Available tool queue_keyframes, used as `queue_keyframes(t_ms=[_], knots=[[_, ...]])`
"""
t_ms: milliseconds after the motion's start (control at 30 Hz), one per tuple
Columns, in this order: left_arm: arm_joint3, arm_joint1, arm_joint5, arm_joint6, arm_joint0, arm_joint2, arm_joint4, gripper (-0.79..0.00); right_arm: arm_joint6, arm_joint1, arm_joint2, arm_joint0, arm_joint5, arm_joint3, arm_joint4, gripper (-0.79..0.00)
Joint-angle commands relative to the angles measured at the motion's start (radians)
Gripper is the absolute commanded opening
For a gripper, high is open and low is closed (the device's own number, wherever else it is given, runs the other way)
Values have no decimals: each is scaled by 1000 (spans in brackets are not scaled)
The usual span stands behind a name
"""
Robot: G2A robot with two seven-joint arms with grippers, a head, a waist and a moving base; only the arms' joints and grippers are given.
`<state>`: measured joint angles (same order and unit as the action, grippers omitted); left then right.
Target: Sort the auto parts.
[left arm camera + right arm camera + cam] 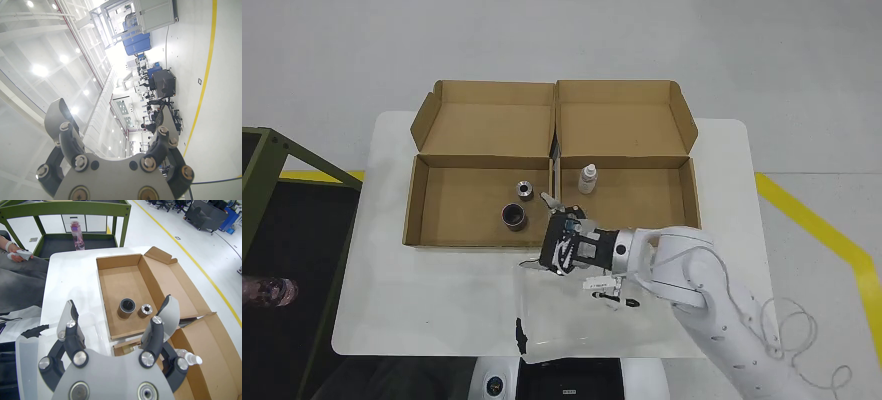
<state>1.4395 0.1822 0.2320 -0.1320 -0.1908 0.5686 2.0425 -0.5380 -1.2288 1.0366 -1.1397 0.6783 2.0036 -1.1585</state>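
Note:
Two open cardboard boxes stand side by side on the white table. In the left box [457, 205] stand a dark bushing [513, 214] [127, 308] and a smaller silver cylinder [523, 188] [145, 311]. The right box [642, 205] holds a white spray bottle [588, 178] [189, 357] and a brass-coloured part [130, 348] near the dividing wall. My right gripper [543, 232] [119, 311] hovers open and holds nothing, over the front wall where the boxes meet. My left gripper [111, 115] is open, holds nothing and points up into the room.
A clear plastic bin [572, 310] [22, 347] sits at the table's front edge, under the right arm. A green cart [272, 200] [75, 220] with a pink bottle [267, 292] [77, 236] stands off the table's left side. The box lids [552, 120] lie open at the back.

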Motion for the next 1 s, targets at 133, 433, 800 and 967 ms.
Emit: queue_keyframes(t_ms=[133,433,800,967], knots=[[0,0,0,0,0,0,0,0,146,34,186,-165,52,33,-7,-102],[0,0,0,0,0,0,0,0,461,65,418,-345,127,-12,-55,-117],[0,0,0,0,0,0,0,0,787,77,586,-490,32,-109,-159,-55],[0,0,0,0,0,0,0,0,844,75,627,-559,-81,-115,-165,-28]])
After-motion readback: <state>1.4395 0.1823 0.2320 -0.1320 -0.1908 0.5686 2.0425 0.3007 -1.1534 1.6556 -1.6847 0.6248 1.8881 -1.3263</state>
